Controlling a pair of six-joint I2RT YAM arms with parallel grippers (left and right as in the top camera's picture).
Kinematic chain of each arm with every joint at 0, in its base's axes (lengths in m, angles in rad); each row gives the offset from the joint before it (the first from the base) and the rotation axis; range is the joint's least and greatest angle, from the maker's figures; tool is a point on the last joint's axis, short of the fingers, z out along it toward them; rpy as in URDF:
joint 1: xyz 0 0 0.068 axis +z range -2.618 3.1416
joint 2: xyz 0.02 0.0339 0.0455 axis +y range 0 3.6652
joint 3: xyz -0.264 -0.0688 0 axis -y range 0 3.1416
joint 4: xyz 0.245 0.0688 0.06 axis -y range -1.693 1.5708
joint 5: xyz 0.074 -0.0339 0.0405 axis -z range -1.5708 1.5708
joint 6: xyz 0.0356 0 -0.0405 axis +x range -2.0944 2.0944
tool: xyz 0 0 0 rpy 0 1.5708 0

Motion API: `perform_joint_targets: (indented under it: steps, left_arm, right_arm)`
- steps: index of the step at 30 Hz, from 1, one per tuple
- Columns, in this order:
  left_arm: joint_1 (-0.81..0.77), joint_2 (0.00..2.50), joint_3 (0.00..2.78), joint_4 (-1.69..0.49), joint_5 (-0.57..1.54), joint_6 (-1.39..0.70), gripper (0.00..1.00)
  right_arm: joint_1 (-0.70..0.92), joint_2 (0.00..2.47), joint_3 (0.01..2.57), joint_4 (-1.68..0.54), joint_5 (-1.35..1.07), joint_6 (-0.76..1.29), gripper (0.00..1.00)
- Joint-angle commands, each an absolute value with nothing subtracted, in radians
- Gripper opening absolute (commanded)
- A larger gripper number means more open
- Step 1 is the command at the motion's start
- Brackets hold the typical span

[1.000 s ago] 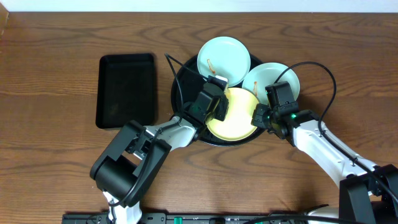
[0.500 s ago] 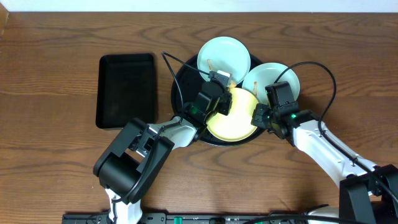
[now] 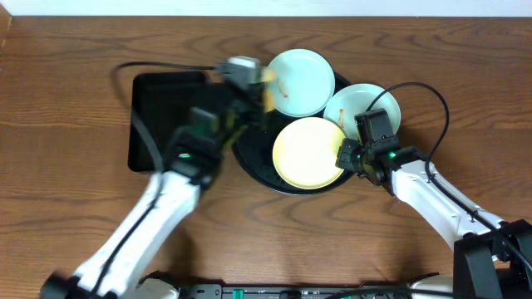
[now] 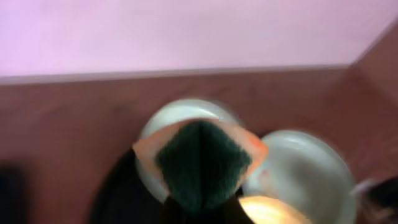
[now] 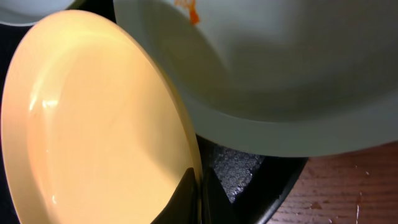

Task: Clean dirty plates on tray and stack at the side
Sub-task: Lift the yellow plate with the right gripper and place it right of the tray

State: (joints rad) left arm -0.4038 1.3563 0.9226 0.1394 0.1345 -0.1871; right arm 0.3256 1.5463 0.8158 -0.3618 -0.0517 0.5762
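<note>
The pale yellow plate [image 3: 306, 153] lies on the round black tray [image 3: 248, 156]. It fills the left of the right wrist view [image 5: 93, 124]. My right gripper [image 3: 344, 156] is shut on its right rim [image 5: 200, 193]. One mint plate [image 3: 301, 80] with an orange smear sits at the tray's far edge. The other mint plate [image 3: 359, 105] overlaps the tray's right side and also has a smear [image 5: 189, 12]. My left gripper [image 3: 252, 79] is blurred in motion, raised over the tray's left edge. It is shut on a green and orange sponge [image 4: 199, 162].
A smaller rectangular black tray [image 3: 158, 120] lies to the left of the round one, partly under my left arm. Bare wooden table [image 3: 66, 166] surrounds both trays. A pale wall runs along the far table edge [image 4: 186, 37].
My left arm has lifted off the yellow plate and swung up and left with the sponge, now blurred. The yellow plate is uncovered. My right gripper has not moved.
</note>
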Motion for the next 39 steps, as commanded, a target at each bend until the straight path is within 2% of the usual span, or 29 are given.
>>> perform_joint_targets:
  steps: [1, 6, 10, 13, 19, 25, 32, 39]
  left_arm:
    - [-0.224, 1.239, 0.923, -0.075, 0.189, -0.199, 0.08]
    - [-0.028, 1.202, 0.923, -0.267, 0.361, -0.241, 0.08]
    - [0.108, 1.219, 0.923, -0.38, 0.481, -0.253, 0.08]
    - [0.17, 1.238, 0.923, -0.4, 0.547, -0.232, 0.08]
    - [0.206, 1.311, 0.923, -0.401, 0.623, -0.17, 0.08]
    - [0.207, 1.382, 0.923, -0.408, 0.647, -0.097, 0.08]
    - [0.207, 1.392, 0.922, -0.413, 0.643, -0.098, 0.08]
    - [0.207, 1.391, 0.922, -0.423, 0.643, -0.098, 0.08]
  right_arm:
    - [0.329, 1.52, 0.839, -0.364, -0.049, 0.518, 0.01]
    - [0.329, 1.419, 0.96, -0.438, -0.023, 0.357, 0.01]
    - [0.348, 1.354, 1.085, -0.562, 0.186, 0.274, 0.01]
    - [0.398, 1.331, 1.134, -0.574, 0.331, 0.205, 0.01]
    - [0.641, 1.345, 1.158, -0.515, 0.855, 0.092, 0.01]
    - [0.866, 1.472, 1.158, -0.37, 1.339, -0.052, 0.01]
    - [0.944, 1.62, 1.158, -0.258, 1.41, -0.098, 0.01]
    - [0.939, 1.595, 1.158, -0.247, 1.317, -0.034, 0.01]
